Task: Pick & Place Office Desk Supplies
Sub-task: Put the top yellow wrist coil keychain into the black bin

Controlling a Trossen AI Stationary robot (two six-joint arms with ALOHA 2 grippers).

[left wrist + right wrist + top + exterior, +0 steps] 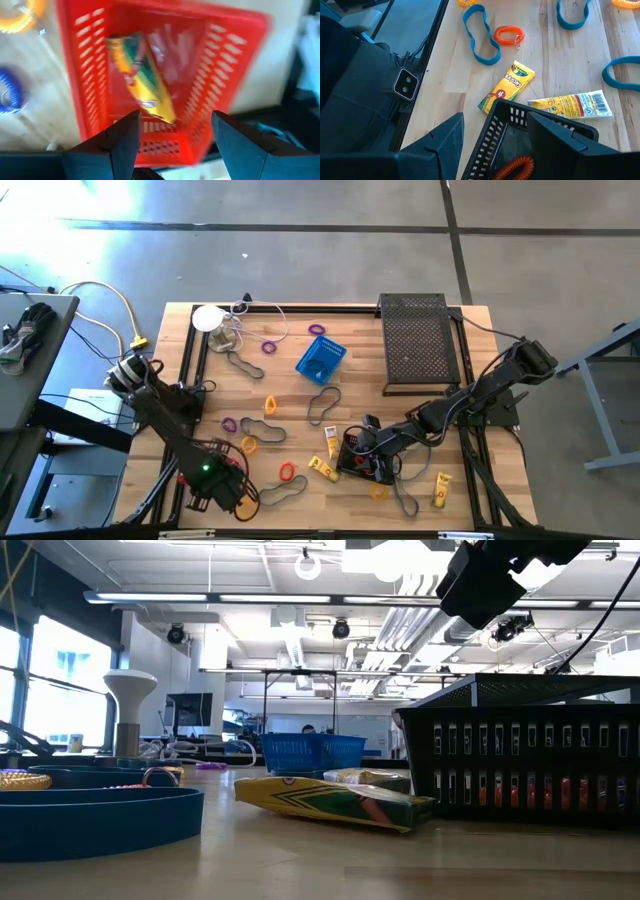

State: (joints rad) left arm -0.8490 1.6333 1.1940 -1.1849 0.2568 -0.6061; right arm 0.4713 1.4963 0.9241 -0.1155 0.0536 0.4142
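My left gripper (175, 131) is open at the table's near left (235, 492), over the red basket (90, 75). A yellow pack (145, 80) lies in the basket. My right gripper (494, 120) is open at the near middle (365, 452), over the black basket (540, 122). One finger is outside the basket's wall and the other over its inside, where an orange coil ring (515, 167) lies. A crayon pack (507, 86) and a yellow tube (572, 106) lie on the table just beyond it. The blue basket (321, 360) stands farther back. My right gripper's fingers come from above, on either side of the black basket's wall (487, 135). I cannot tell whether they touch it. The basket stands on the table.
Grey band loops (323, 402) (283, 493) (405, 498), small coloured rings (317, 330) (287, 471) and another yellow tube (441, 490) lie scattered on the wood. The large black mesh tray (420, 345) is at the far right, and a white disc with cables (208, 318) at the far left.
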